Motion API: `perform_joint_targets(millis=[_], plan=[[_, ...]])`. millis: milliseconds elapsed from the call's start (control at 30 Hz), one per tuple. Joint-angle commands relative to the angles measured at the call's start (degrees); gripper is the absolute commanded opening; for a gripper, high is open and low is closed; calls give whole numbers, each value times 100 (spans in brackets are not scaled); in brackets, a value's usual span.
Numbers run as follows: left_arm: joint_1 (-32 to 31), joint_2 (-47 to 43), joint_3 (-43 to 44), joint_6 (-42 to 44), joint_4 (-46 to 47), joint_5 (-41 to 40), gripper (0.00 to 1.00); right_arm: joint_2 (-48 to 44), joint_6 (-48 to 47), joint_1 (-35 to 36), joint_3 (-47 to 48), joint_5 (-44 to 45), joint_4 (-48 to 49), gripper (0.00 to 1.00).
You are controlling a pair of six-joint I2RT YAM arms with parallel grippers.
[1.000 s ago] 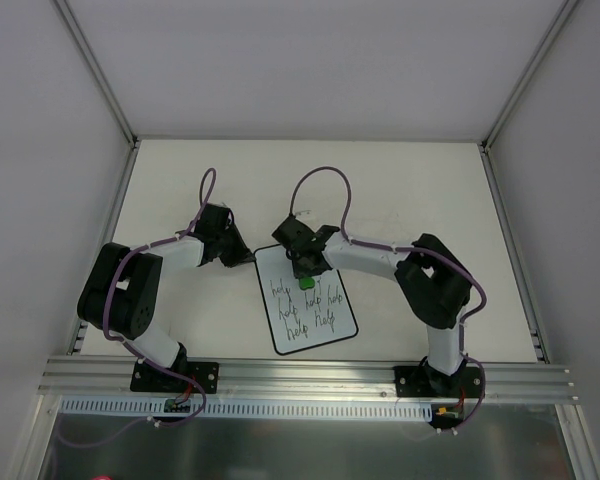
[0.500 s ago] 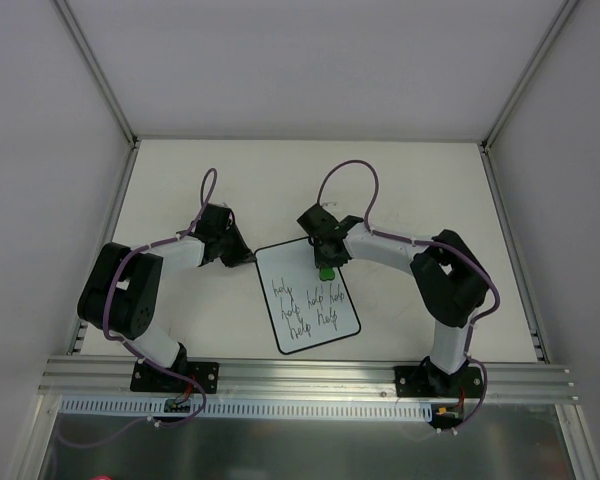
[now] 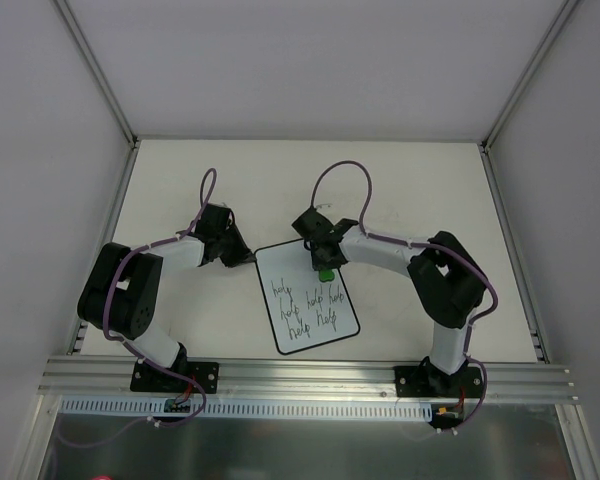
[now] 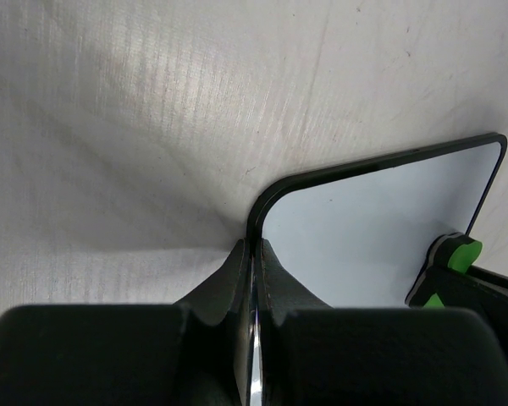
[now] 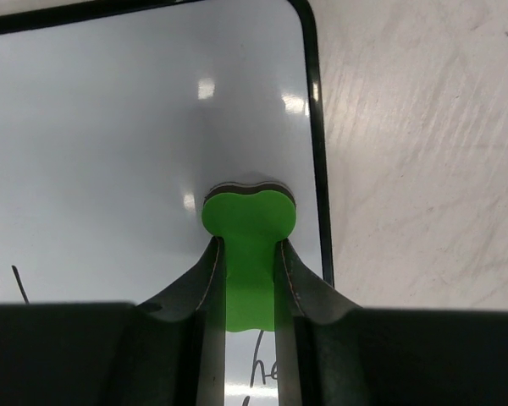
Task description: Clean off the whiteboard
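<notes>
The whiteboard (image 3: 310,305) lies flat on the table between the arms, with black "help" writing on its lower half and a wiped upper part. My left gripper (image 3: 246,258) is shut on the board's far left corner (image 4: 262,207), its jaws pinching the black edge. My right gripper (image 3: 325,268) is shut on the green bone-shaped eraser (image 5: 249,245), pressing it on the board's upper right part near the right edge (image 5: 320,152). The eraser also shows in the left wrist view (image 4: 453,258).
The white table (image 3: 420,190) is bounded by metal frame rails (image 3: 505,240) at left, right and front. White walls stand behind. Purple cables loop above both wrists.
My right gripper swept the eraser from the board's upper middle to its upper right, then drifted slightly back left. Writing on the upper part is gone. The left gripper has held still.
</notes>
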Motion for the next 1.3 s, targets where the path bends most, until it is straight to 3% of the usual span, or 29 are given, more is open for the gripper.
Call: perform_joint_targets(millis=[0, 700, 1000, 1267], plan=[[-32, 331, -287, 108, -840, -424, 0, 78, 27, 288, -234, -132, -511, 0], [-41, 357, -286, 90, -814, -380, 0, 869, 27, 1070, 1111, -352, -503, 0], [-41, 340, -295, 99, -814, -398, 0, 869, 62, 1079, 1094, -44, -511, 0], [-41, 322, -304, 117, -814, -389, 0, 465, 211, 544, 391, 264, -564, 0]])
